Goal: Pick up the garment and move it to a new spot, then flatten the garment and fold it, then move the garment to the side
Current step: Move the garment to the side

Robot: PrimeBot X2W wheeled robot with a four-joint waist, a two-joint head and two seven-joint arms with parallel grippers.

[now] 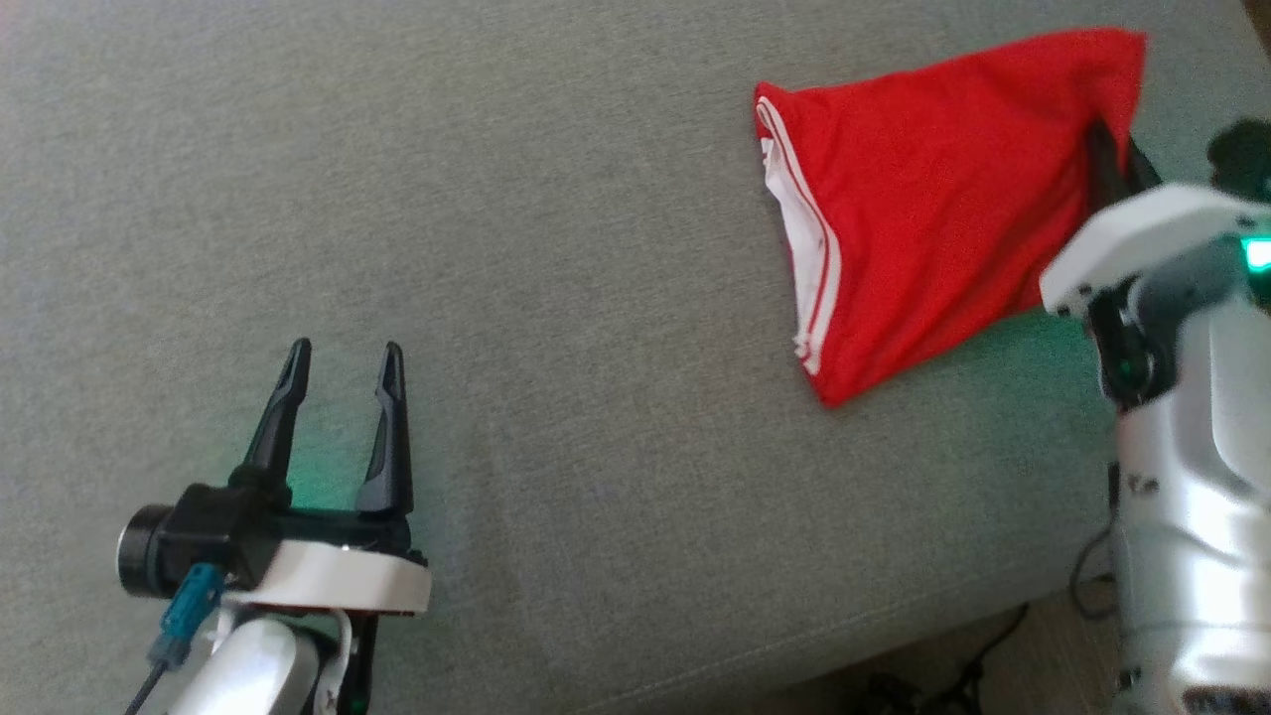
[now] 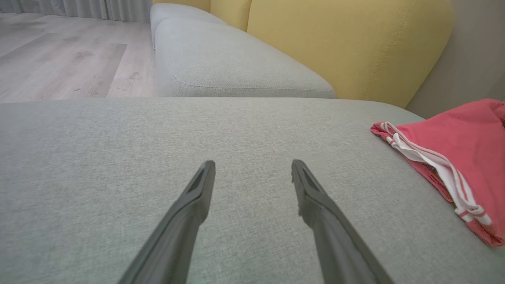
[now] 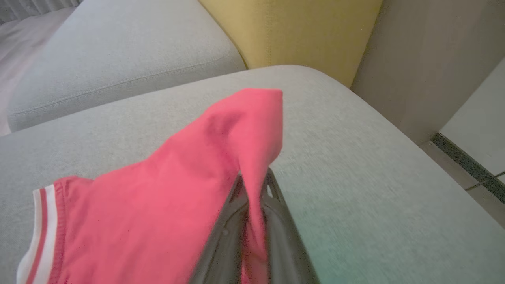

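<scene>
Matt red jersey-cloth garment (image 1: 923,199) on a coarse-woven grey sofa cushion (image 1: 546,298) — robot forearm (image 1: 1201,516) in glossy silver-white plastic.

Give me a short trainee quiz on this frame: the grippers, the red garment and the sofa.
1. True or false: the right gripper is shut on the garment.
2. The left gripper is: A) open, apart from the garment, with grey cushion ahead of it; B) shut on the garment's white trim; C) shut on the other gripper.
3. What colour is the backrest behind the cushion?

Key: 1 true; 2 A; 3 yellow.
</scene>
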